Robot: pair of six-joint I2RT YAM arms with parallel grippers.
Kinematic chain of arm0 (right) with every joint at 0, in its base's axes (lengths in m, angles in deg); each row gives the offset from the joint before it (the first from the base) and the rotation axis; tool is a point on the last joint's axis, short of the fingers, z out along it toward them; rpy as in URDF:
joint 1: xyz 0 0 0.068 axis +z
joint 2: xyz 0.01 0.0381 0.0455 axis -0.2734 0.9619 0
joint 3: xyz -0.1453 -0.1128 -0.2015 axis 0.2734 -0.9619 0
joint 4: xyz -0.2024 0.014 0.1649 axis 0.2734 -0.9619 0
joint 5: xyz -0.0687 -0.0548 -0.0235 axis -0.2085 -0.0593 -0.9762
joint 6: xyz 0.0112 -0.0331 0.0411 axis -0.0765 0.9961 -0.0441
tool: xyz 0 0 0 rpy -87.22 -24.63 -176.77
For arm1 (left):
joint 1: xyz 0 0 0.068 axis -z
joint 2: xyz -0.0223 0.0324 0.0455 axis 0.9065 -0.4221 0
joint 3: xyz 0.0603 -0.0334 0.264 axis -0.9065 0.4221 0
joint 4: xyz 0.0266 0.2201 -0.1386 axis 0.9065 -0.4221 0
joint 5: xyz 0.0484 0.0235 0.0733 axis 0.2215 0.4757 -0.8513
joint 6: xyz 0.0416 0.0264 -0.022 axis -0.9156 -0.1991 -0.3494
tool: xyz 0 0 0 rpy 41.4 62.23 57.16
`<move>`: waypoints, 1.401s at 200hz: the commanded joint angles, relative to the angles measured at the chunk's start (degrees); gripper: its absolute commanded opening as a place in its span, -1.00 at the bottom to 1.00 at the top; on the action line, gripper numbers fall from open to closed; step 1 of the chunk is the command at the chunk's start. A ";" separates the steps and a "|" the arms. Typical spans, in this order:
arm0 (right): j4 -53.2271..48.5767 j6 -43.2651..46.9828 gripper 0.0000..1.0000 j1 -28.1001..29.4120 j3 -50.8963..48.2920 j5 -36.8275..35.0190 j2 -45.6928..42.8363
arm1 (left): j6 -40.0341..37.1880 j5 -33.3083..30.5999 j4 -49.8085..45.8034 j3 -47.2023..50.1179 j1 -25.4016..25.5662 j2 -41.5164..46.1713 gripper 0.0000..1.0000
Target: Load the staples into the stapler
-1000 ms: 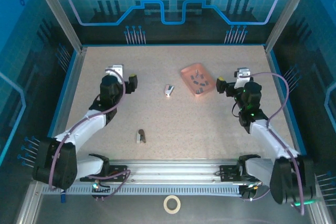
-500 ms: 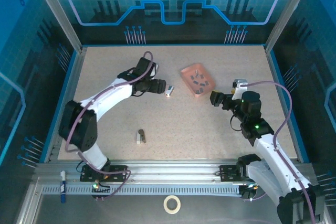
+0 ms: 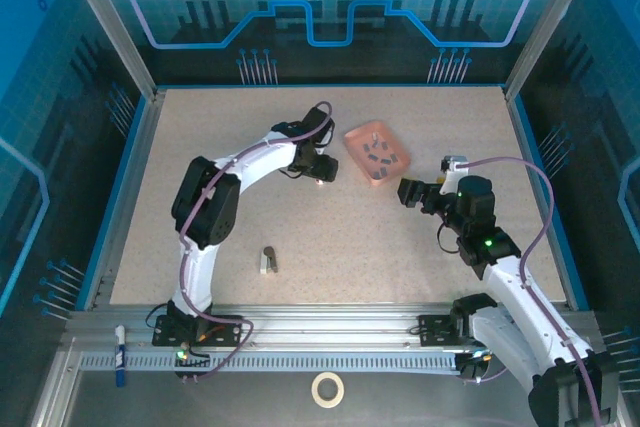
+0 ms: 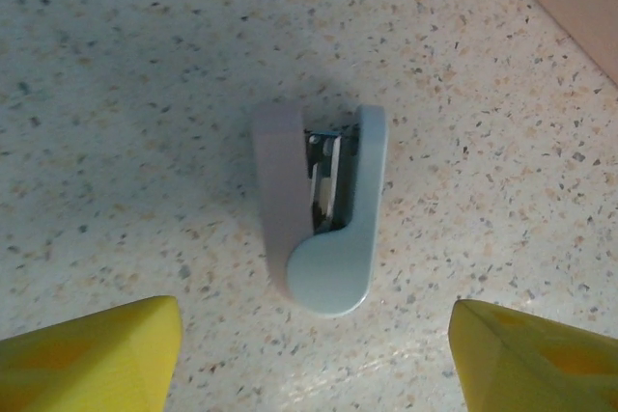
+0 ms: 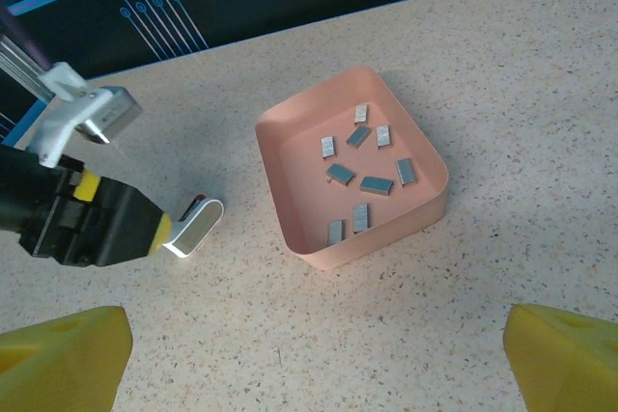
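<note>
Swung over from the left side, my left claw (image 4: 314,364) now hovers above the stapler (image 4: 323,219), fingers apart, stapler just ahead between them on the table (image 4: 116,94). My right claw (image 5: 314,364), also apart, has the staples (image 5: 362,176) ahead in their tray (image 5: 367,243). I judge I'm securing the stapler; next I lower and close squarely.

No readable text, labels or numbers on anything.
</note>
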 commanded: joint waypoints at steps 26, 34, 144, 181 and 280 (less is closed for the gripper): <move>-1.41 0.03 1.00 0.99 -0.65 1.05 -0.65 | -0.66 -2.01 -4.20 -6.72 1.30 -6.60 0.31; -1.52 0.19 0.99 1.02 -0.59 1.09 -0.68 | -0.57 -2.42 -4.30 -7.23 1.37 -7.42 0.30; -0.21 0.46 0.99 1.34 1.76 5.68 3.15 | -1.44 -4.28 -3.20 -7.43 1.40 -7.06 -0.26; -0.46 -0.80 0.99 1.91 5.72 9.29 7.73 | -4.57 -3.84 4.91 2.95 1.52 4.36 -0.27; 5.60 -2.58 0.99 10.40 14.46 21.22 19.05 | -33.16 20.35 43.45 47.51 2.78 44.34 -0.25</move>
